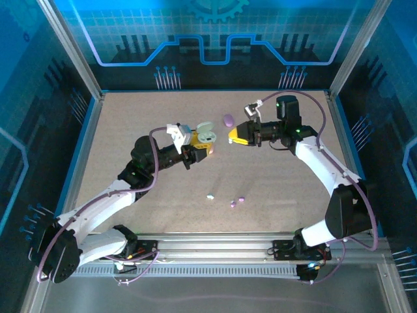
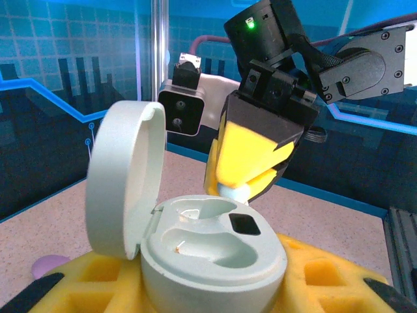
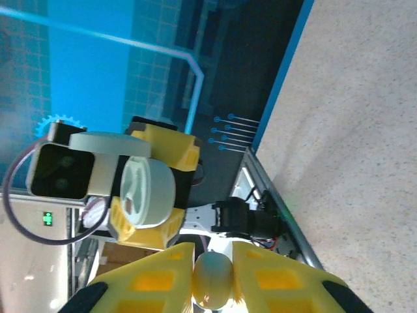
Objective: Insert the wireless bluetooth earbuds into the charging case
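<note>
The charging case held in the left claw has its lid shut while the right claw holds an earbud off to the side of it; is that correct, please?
Not quite: the lid is open, swung up beside the base, as the left wrist view shows. The rest holds: the left claw grips the charging case, and the right claw holds an earbud off to the side of it.

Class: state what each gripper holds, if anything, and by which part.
Left gripper clamps the open charging case by its base. Right gripper pinches a pale earbud by its sides.
</note>
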You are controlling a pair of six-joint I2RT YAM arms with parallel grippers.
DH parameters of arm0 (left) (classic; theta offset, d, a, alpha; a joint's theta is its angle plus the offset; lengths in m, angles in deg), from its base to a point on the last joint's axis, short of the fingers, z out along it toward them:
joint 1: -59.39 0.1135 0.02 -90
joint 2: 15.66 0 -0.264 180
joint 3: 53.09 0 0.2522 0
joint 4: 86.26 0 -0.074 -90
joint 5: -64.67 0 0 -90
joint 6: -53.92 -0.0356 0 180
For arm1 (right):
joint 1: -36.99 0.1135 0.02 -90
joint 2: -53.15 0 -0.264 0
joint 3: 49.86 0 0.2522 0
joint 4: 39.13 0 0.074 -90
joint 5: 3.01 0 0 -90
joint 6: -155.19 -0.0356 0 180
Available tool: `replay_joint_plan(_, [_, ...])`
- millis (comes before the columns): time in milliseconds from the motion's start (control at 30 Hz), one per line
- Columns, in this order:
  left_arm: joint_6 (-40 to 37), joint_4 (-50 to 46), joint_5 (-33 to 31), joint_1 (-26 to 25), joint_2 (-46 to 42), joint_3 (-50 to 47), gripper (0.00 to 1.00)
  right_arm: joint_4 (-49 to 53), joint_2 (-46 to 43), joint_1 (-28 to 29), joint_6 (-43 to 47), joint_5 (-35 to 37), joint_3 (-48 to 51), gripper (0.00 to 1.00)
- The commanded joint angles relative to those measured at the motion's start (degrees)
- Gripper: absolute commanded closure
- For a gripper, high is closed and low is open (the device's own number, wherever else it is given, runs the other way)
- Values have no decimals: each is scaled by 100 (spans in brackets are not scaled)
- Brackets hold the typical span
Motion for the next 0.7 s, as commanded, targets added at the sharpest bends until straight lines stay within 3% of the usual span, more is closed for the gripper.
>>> replay_joint_plan(0, [-86, 208, 150, 38, -78, -64, 66, -237, -223, -49, -273, -310, -64, 79])
replay_joint_plan(367, [-184, 330, 389, 15, 77, -36, 66, -216, -538, -9, -889, 215, -151, 79])
replay_joint_plan(667, [-175, 274, 468, -4, 151, 12, 66, -2080, -598, 107, -2990, 835, 622, 78])
